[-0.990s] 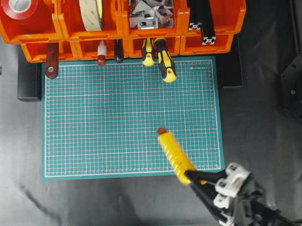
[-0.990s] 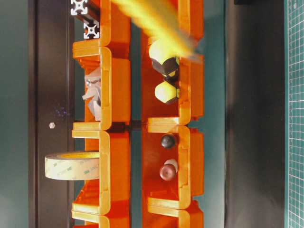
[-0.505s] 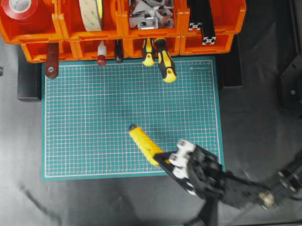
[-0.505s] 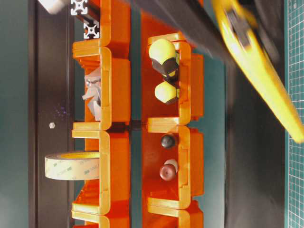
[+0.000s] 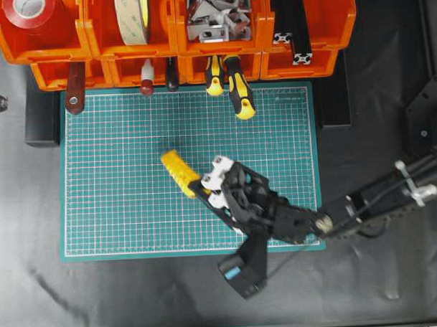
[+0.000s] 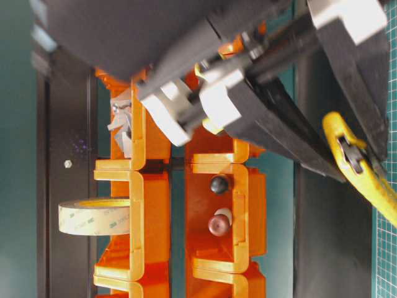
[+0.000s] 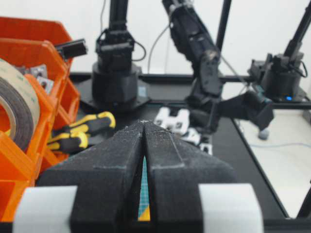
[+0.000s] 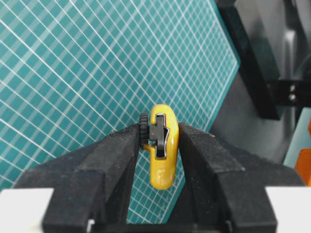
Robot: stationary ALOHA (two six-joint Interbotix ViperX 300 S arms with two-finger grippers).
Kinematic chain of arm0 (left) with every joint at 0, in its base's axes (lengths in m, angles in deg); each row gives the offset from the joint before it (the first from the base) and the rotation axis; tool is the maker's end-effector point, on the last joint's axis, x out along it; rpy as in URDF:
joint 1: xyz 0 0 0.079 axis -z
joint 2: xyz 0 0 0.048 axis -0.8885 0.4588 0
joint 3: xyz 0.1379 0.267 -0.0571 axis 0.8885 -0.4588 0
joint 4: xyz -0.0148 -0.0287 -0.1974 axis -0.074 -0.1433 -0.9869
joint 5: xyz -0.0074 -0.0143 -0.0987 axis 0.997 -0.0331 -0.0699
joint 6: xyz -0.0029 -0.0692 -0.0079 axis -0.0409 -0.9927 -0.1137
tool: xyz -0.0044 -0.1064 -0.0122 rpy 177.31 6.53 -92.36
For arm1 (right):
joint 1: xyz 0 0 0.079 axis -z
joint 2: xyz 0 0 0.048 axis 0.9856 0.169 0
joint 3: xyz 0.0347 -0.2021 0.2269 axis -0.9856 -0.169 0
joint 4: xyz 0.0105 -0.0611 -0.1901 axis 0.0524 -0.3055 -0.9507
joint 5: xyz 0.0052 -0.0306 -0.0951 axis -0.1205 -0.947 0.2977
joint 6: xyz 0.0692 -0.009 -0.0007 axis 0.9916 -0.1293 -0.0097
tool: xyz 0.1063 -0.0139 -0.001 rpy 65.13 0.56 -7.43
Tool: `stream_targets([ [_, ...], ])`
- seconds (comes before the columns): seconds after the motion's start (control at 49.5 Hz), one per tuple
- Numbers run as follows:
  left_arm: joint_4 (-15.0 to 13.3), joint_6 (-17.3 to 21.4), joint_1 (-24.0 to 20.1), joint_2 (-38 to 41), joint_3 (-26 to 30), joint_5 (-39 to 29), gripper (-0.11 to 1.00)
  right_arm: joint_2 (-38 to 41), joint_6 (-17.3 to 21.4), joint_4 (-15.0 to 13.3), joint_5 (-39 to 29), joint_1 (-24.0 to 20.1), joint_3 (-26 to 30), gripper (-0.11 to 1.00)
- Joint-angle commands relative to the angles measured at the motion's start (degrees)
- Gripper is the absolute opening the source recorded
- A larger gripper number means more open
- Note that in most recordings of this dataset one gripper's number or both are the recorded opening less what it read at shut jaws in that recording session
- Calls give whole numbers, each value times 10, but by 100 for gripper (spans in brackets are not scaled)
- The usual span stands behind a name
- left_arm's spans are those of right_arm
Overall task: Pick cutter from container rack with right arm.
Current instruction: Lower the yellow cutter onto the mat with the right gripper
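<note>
The yellow cutter (image 5: 176, 171) hangs over the middle of the green cutting mat (image 5: 119, 210), clear of the orange container rack (image 5: 92, 52) along the far edge. My right gripper (image 5: 199, 187) is shut on it, gripping its rear part. In the right wrist view the cutter (image 8: 163, 167) stands pinched between the two black fingers (image 8: 116, 160), with its black slider facing the camera and the mat below. The table-level view shows the cutter (image 6: 366, 177) low at the right, under the arm. My left gripper (image 7: 144, 124) is shut and empty, its tips touching.
Two yellow-and-black screwdrivers (image 5: 237, 87) stick out of a lower bin over the mat's far edge. Red-handled tools (image 5: 75, 86) hang at the left. Tape rolls (image 5: 131, 16) and metal brackets (image 5: 213, 16) fill upper bins. A black block (image 5: 43, 116) lies left of the mat.
The right arm has carried the cutter left and away from the near edge, from the mat's near right corner to its middle. The grip has stayed the same.
</note>
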Motion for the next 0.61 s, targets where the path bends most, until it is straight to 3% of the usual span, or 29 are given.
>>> stream_targets([
  [0.0, 2, 1, 1, 7, 12, 5, 0, -5, 3, -5, 21, 8, 10, 27],
  [0.586, 2, -4, 1, 11, 12, 4, 0, 13, 10, 11, 70, 13, -15, 27],
])
